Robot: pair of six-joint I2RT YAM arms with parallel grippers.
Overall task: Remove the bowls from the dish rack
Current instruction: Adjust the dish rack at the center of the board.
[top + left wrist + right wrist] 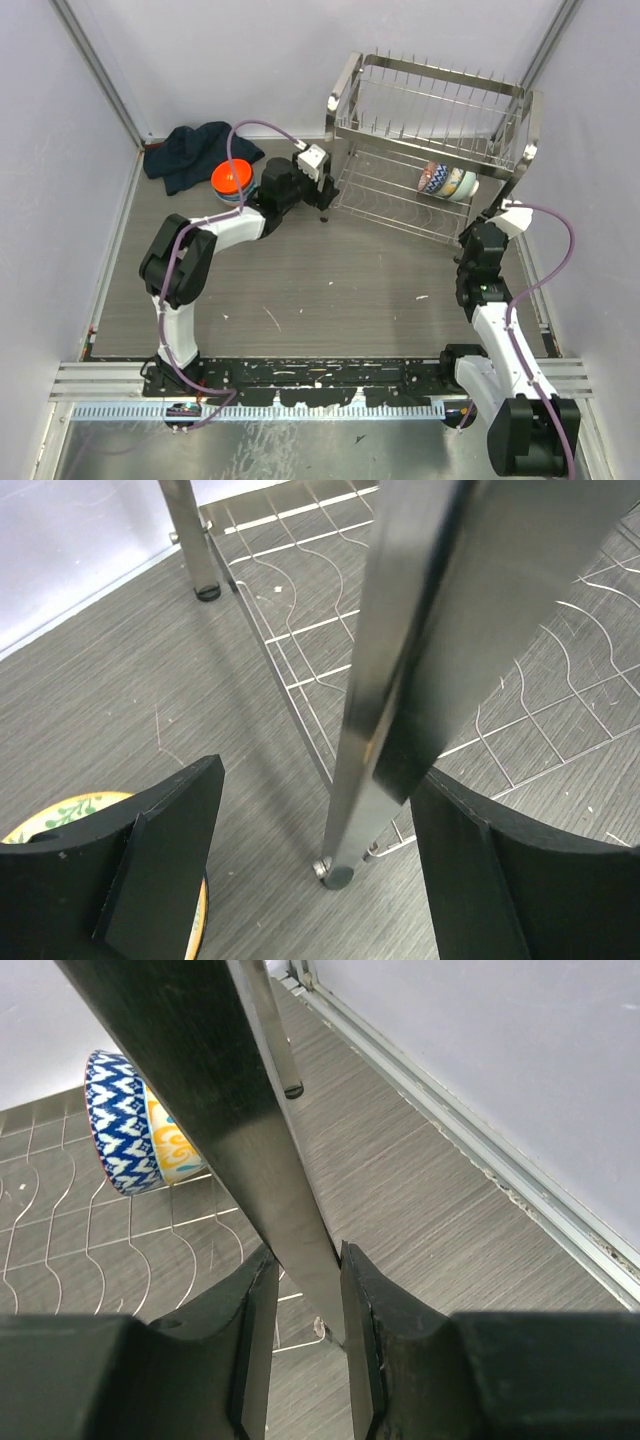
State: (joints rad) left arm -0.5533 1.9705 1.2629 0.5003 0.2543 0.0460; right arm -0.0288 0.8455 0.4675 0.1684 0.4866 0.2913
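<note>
Right pincer (305, 1260) clenches a flat brushed-steel leg of the wire dish rack (430, 150); left pincer (315, 780) straddles another, released.

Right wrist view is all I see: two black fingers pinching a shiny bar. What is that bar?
Observer: The right end frame of the dish rack, a two-tier wire rack.
Visitor: Is that blue patterned bowl alone in there?
Observer: No, the blue patterned bowl is nested with others in it, on the lower tier.
Visitor: Any others out?
Observer: An orange bowl sits on the table by a dark cloth, left of the rack.
</note>
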